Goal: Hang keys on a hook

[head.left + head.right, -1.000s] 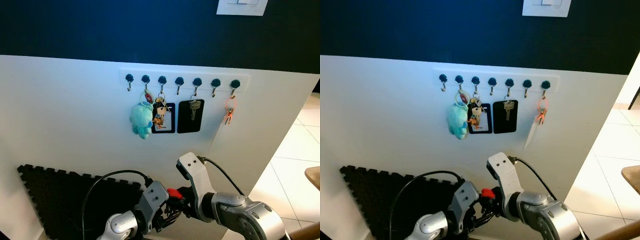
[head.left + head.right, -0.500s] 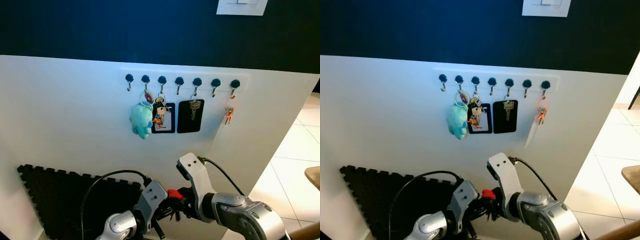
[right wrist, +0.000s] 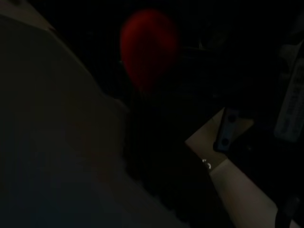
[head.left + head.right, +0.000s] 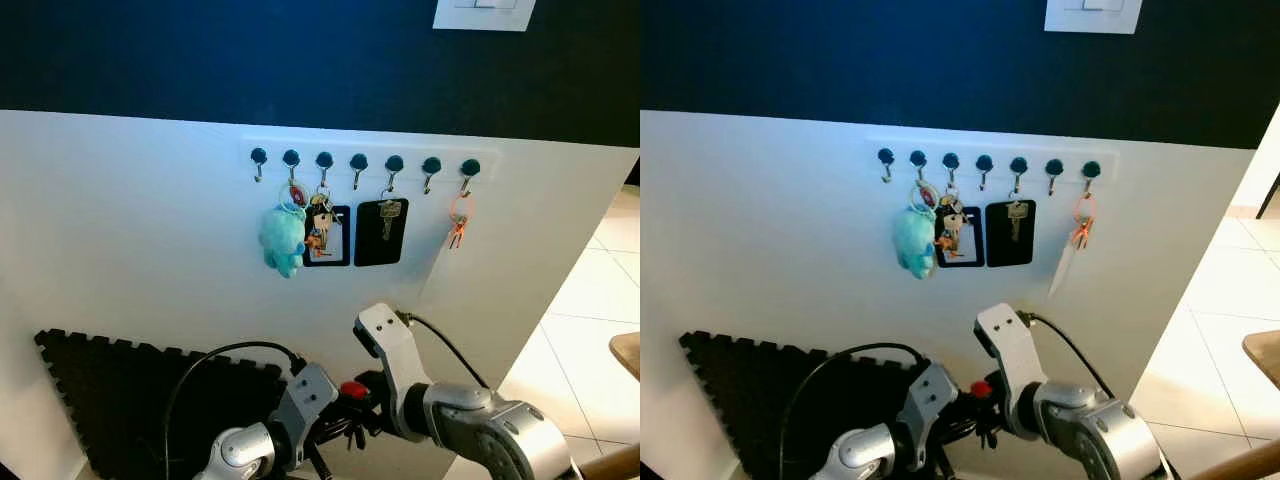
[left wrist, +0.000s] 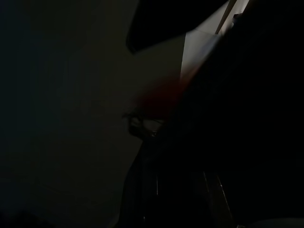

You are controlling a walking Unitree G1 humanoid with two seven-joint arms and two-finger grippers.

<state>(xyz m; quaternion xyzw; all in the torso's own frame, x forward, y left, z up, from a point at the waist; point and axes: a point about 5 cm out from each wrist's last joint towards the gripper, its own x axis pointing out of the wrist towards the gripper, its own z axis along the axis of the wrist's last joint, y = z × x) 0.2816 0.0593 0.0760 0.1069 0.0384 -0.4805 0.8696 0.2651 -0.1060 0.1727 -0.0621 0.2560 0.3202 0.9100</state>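
While both arms meet low in front of the white wall panel (image 4: 130, 230), the left gripper (image 4: 322, 432) and the right gripper (image 4: 362, 408) sit close together with a red key fob (image 4: 353, 388) between them, and dark keys (image 4: 340, 432) dangle just beneath it. Whether either pair of jaws is closed on the bunch or standing open cannot be told, since the fingers are lost in shadow and overlap each other. From the right wrist camera the red key fob (image 3: 148, 47) shows as a blurred oval close ahead in near darkness; the left wrist view is very dark, with only a reddish smear and a faint metal ring (image 5: 145, 126).

Well above the grippers, a white rail (image 4: 368, 160) carries seven hooks with dark round knobs. The leftmost hook (image 4: 258, 162) is bare. A teal plush keychain (image 4: 282, 240) hangs from the second hook, touching a bunch of keys with a black frame tag (image 4: 325, 235) on the third. The fourth hook (image 4: 358, 168) is bare. A single key on a black card (image 4: 383, 230) hangs from the fifth, the sixth hook (image 4: 430, 171) is bare, and an orange carabiner (image 4: 458, 222) hangs from the last.

A black foam floor mat (image 4: 110, 400) leans against the wall at lower left, a black cable (image 4: 215, 360) loops over the left arm, and pale floor tiles (image 4: 590, 330) lie to the right
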